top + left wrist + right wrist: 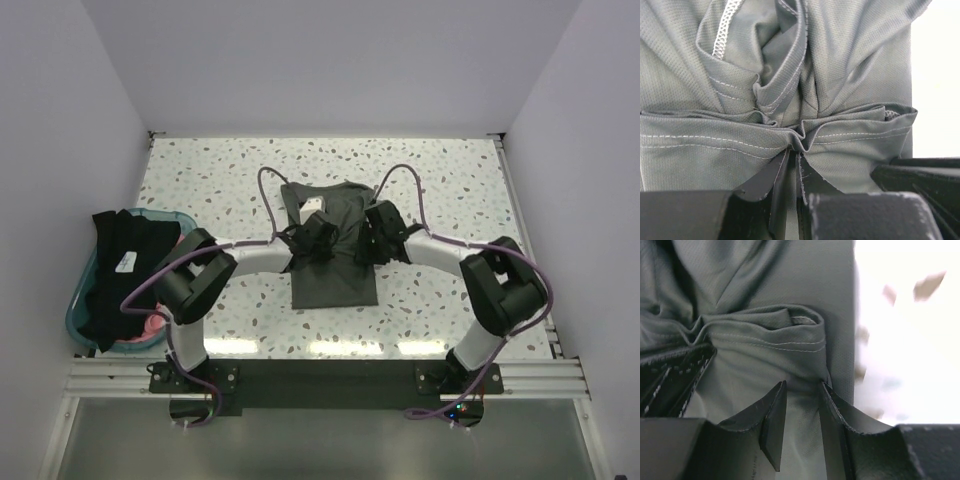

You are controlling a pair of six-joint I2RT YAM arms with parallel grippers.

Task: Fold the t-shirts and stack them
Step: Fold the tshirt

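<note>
The dark olive-green t-shirt (335,285) lies partly folded in the middle of the table. My left gripper (320,240) sits on its upper left part, and in the left wrist view it (794,155) is shut on a gathered pinch of the shirt's hem (855,60). My right gripper (378,235) is over the shirt's upper right edge; in the right wrist view it (802,385) is partly shut with smooth olive cloth (770,285) lying between the fingers. The black t-shirt (125,265) drapes over the tub, with the pink one (150,325) under it.
The teal plastic tub (73,318) stands at the table's left edge. A white block shows on my left gripper. Speckled tabletop (450,180) lies round the shirt, white walls on three sides. Both arms reach inward from the near edge.
</note>
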